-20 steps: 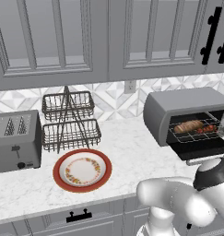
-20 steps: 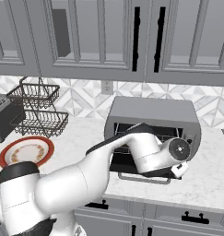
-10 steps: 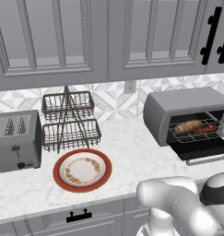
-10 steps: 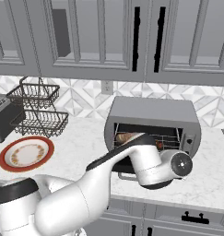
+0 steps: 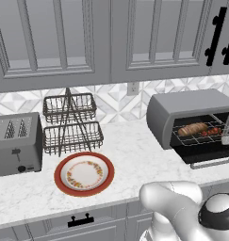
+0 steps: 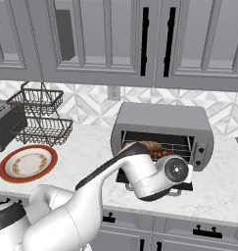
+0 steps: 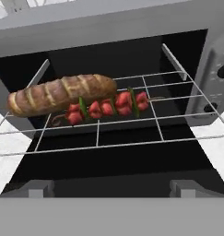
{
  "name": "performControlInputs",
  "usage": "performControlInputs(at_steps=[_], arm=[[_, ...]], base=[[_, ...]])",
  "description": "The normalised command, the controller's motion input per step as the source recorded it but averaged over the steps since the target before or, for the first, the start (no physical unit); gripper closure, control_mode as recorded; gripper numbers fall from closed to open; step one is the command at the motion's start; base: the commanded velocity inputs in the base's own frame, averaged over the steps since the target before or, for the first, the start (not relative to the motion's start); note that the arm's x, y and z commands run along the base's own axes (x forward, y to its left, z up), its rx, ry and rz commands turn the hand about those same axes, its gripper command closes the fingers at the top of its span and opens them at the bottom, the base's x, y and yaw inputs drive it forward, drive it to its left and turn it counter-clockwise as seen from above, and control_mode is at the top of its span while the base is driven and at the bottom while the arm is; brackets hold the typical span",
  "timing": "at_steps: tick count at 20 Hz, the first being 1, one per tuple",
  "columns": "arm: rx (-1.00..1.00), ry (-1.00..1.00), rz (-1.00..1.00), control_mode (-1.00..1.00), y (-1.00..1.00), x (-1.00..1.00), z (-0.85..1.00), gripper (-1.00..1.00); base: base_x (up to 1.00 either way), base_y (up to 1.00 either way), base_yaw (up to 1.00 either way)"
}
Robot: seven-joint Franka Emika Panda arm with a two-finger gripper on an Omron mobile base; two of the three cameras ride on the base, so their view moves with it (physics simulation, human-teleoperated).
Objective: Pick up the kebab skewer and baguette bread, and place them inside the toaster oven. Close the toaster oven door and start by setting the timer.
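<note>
We see the toaster oven (image 5: 191,115) at the right of the left base view, standing on the marble desk (image 5: 130,153), its door (image 5: 208,151) folded down flat toward us with the silver handle bar along its front edge. In the right base view the oven (image 6: 162,122) sits at centre frame, and the robot's wrist crosses in front of the lowered door.

In the hand view, the wire rack (image 7: 132,124) spans the middle of the frame inside the dark cavity. The baguette (image 7: 60,94) lies on it left of centre, slightly tilted. The kebab skewer (image 7: 106,107) lies just in front of it and to the right, red chunks with green pieces between them, touching or nearly touching the loaf. Both are inside the oven. Dark knobs show at the right edge on the oven's control panel (image 7: 217,78).

The gripper (image 7: 111,189) shows as two grey fingertips (image 7: 35,189) at the bottom of the hand view, far apart and holding nothing, over the open door.

At lower left of the left base view the red-rimmed plate (image 5: 84,173) sits bare on the desk, with a wire basket stand (image 5: 71,124) behind it and a grey slot toaster (image 5: 16,143) at the left edge.
</note>
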Motion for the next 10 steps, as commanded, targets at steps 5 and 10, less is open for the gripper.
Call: performControlInputs(at_steps=[5, 10], arm=[[-0.04, 0.0, 0.03, -1.0, 0.29, 0.0, 0.0, -1.0], [-0.01, 0.0, 0.09, -1.0, 0.12, -0.03, 0.0, -1.0]], base=[[0.0, 0.0, 0.0], [0.0, 0.0, 0.0]])
